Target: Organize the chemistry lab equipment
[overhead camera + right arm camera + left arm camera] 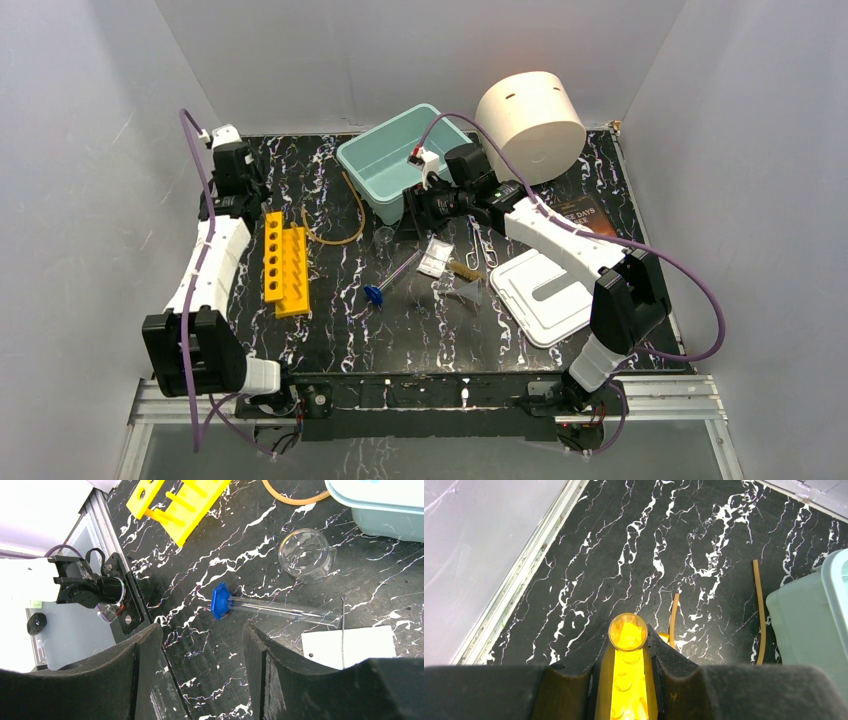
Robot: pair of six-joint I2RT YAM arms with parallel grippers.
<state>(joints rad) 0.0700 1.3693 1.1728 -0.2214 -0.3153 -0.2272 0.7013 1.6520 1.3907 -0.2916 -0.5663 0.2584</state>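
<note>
Right gripper [418, 205] is held well up beside the teal bin [400, 160], near the tiny glass beaker [383, 237]; the blue-capped clear tube [393, 280] lies mid-table. From the left wrist, the left gripper [628, 637] is clamped on a clear glass tube (the yellow rack shows through it), with amber rubber tubing [760, 610] to its right. From the right wrist, the jaws stand wide apart and empty above the flat-lying tube, with the beaker upright beyond it.
</note>
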